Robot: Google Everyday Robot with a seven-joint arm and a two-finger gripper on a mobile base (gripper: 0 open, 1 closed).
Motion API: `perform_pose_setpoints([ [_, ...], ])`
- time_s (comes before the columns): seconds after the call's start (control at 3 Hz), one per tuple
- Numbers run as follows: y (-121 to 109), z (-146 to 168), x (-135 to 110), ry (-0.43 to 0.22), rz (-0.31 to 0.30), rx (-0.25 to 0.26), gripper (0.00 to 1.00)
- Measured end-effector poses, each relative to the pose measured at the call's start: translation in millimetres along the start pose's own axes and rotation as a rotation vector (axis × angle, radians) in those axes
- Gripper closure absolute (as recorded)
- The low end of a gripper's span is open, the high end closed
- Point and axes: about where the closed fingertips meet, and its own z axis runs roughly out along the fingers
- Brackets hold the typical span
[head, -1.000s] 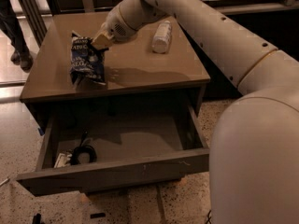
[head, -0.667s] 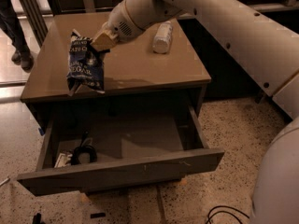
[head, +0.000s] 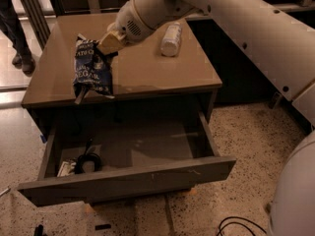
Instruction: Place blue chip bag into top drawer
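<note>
The blue chip bag, crinkled navy foil with white lettering, hangs from my gripper above the front left part of the cabinet top. The gripper is shut on the bag's top edge. The bag's lower end hangs near the front edge of the top. The top drawer is pulled open below, its flat grey-brown front facing me. Its inside is mostly bare.
A white plastic bottle lies on the cabinet top behind my arm. A coiled black cable and a small card lie in the drawer's left corner. A person's legs stand at the far left. Cables lie on the speckled floor.
My gripper has carried the chip bag toward the front edge of the cabinet top and slightly higher. The drawer stays open as before.
</note>
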Motion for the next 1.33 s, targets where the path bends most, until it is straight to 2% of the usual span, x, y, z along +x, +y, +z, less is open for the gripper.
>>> perform_pose_setpoints([
  [0.33,26,-19,1,0.024,0.067,0.007,1.00],
  [1.0,104,-55,4,0.084,0.210,0.044,1.00],
  [1.33,138,-61,11,0.111,0.263,0.069,1.00],
])
